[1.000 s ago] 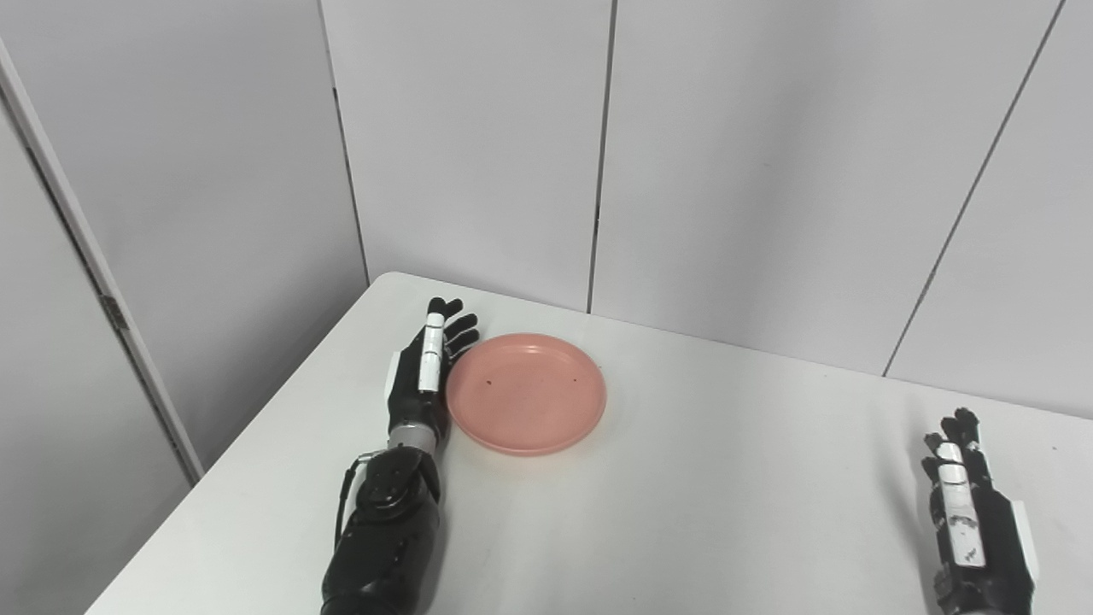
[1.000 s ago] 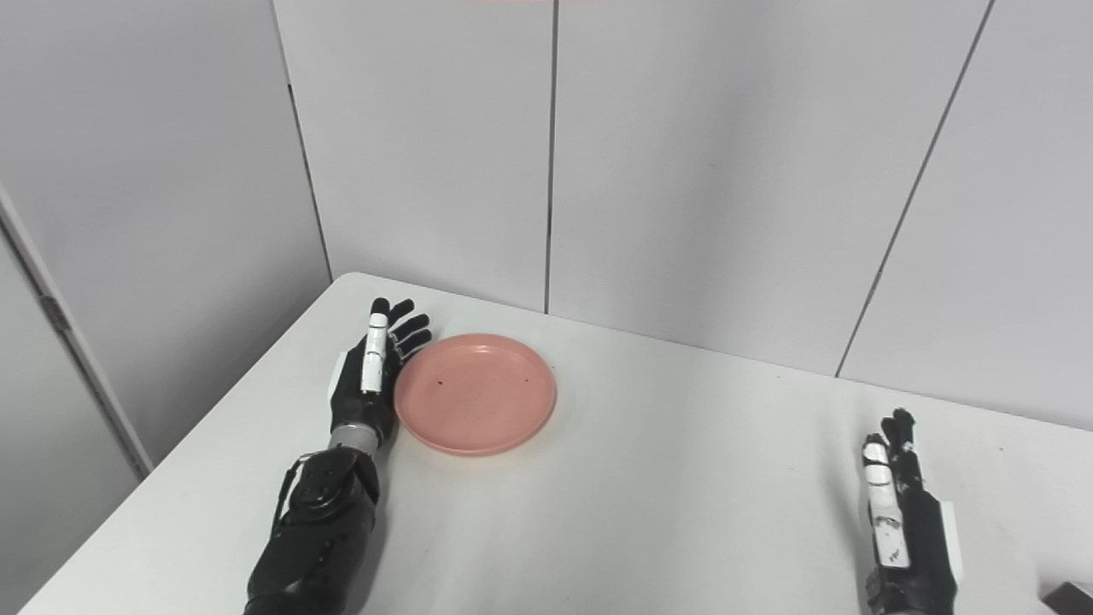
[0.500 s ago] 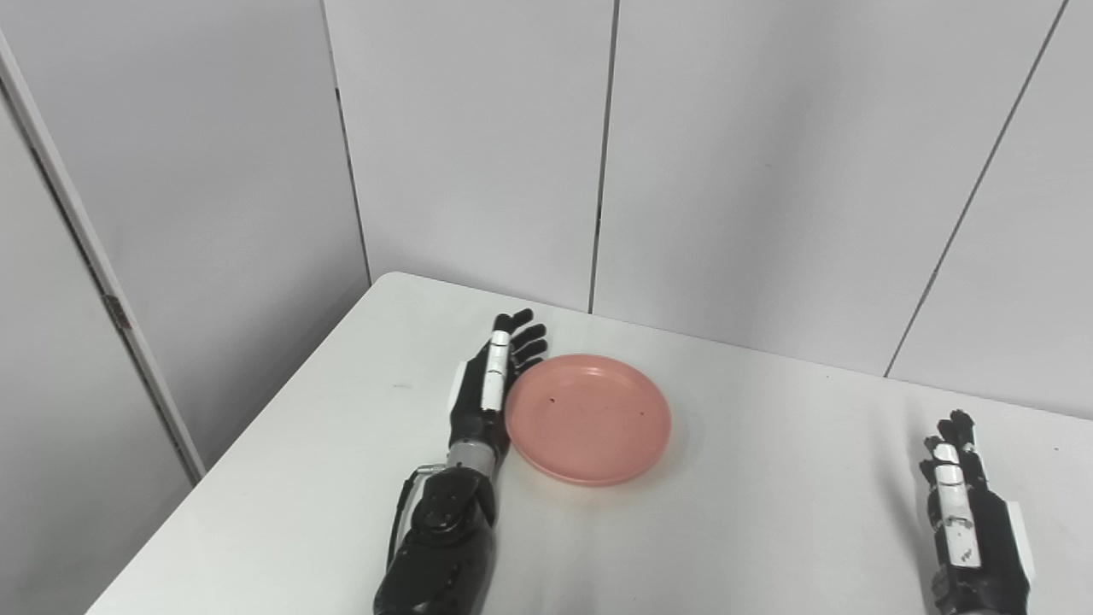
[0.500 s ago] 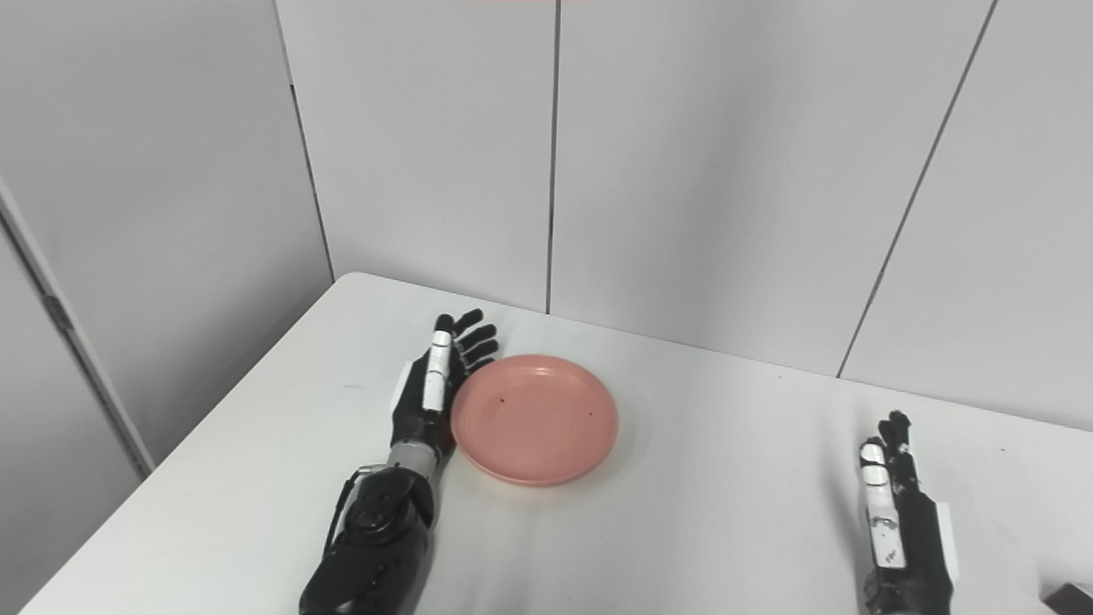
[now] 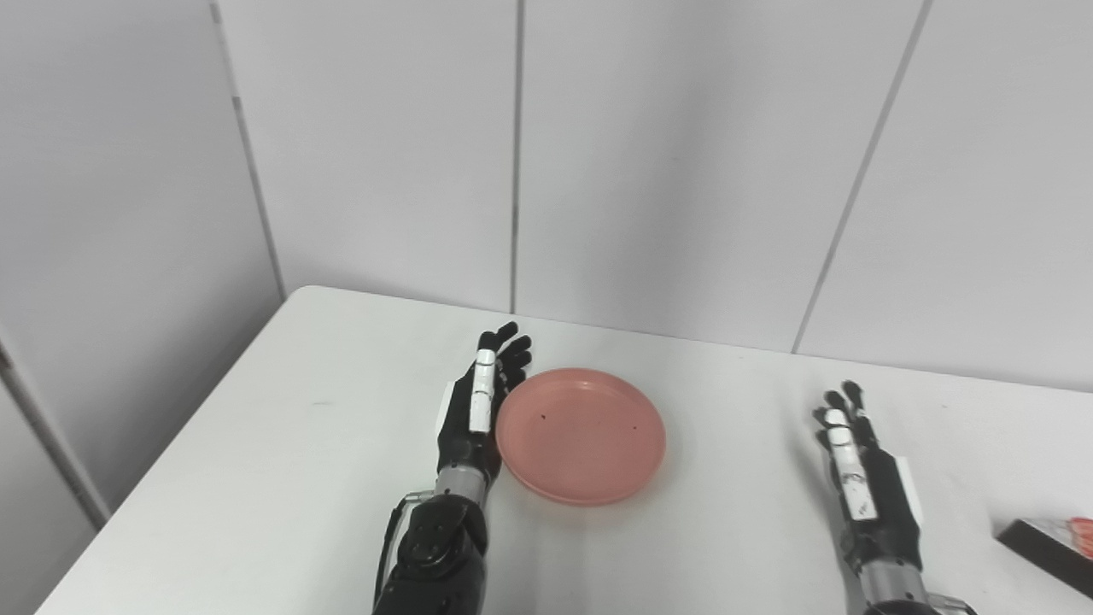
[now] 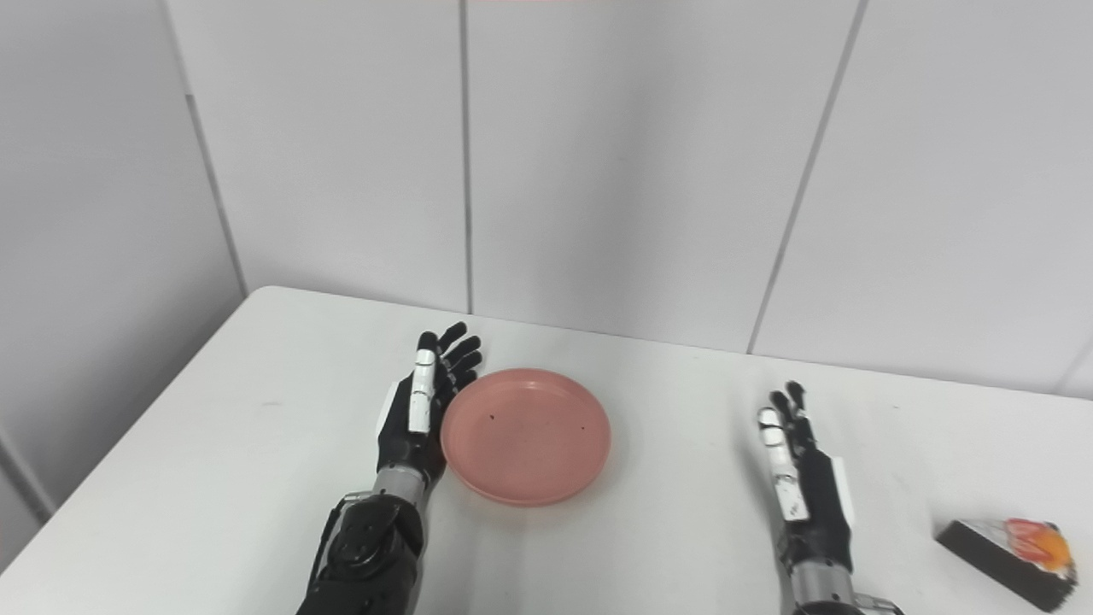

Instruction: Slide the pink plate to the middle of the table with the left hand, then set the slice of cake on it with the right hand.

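Left hand [image 6: 420, 408] flat, fingers apart, against pink plate [image 6: 525, 436] at mid-desk [image 6: 213, 478]; right hand [image 6: 803, 478] spread, empty; cake slice [image 6: 1012, 551] near right.

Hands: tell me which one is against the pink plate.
The left hand, its palm edge against the pink plate; the right hand stands apart from it.

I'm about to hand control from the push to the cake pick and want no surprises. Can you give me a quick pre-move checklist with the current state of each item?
1. Pink plate near the table's middle: ok, roughly.
2. Plate surface free for the cake: ok, only tiny dark specks.
3. Left hand clear of the plate: not ok, it lies against the left rim.
4. Right hand open and holding nothing: ok.
5. Slice of cake within view: ok, on the table right of the right hand.
6. Path from cake to plate unobstructed: not ok, the right hand stands between them.
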